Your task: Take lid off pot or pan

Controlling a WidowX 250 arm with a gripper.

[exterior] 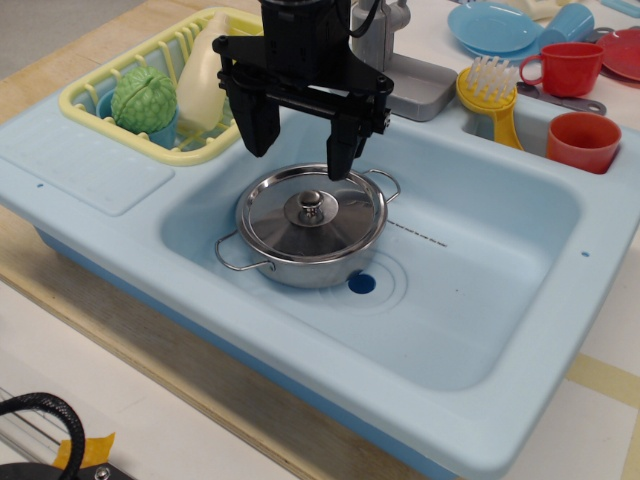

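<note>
A small shiny steel pot [300,262] with two wire loop handles stands in the light blue sink basin [480,300]. The round steel lid [312,218] rests on it, with its knob [313,208] at the centre. My black gripper [300,150] hangs just above the far rim of the pot. It is open, with one finger over the far left edge of the lid and the other over its far right edge. It holds nothing.
A yellow dish rack [150,90] at the back left holds a green ball and a cream bottle. A yellow brush [492,100], two red cups [583,140], a blue plate [495,28] and a grey faucet base [420,85] stand behind the basin. The drain hole [361,283] is next to the pot.
</note>
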